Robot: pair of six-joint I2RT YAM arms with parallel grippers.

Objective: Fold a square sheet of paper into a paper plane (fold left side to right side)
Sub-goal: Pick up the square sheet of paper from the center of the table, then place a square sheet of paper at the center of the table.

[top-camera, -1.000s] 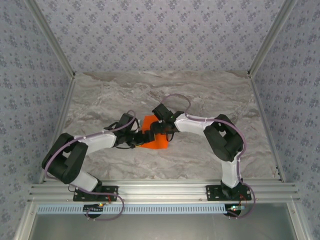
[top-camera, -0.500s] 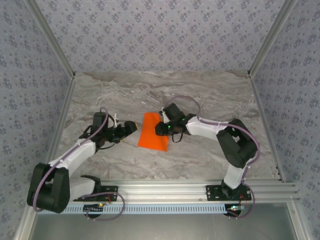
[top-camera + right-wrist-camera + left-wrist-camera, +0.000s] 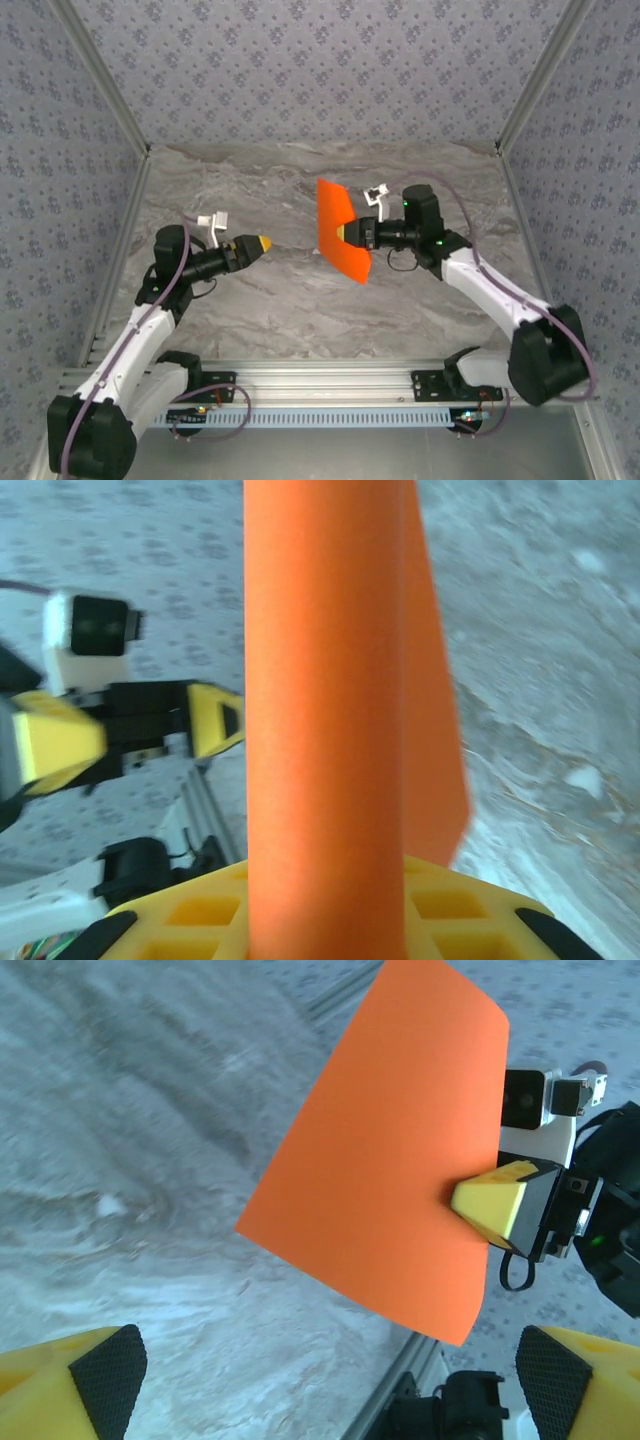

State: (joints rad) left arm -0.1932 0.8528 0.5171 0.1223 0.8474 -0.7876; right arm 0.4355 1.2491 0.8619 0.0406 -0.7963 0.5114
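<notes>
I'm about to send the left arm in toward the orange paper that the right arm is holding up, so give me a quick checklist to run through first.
1. Right gripper shut on the sheet of paper: ok, pinched near one edge.
2. Sheet lifted off the table: ok, held up on edge in the air.
3. Left gripper open: ok, fingers spread wide.
4. Left gripper apart from the sheet: ok, a gap lies between them.
5. Left gripper facing the sheet: ok, the sheet sits straight ahead in the left wrist view.
6. Paper layers lined up edge to edge: cannot tell, the right wrist view is too close and blurred.
</notes>
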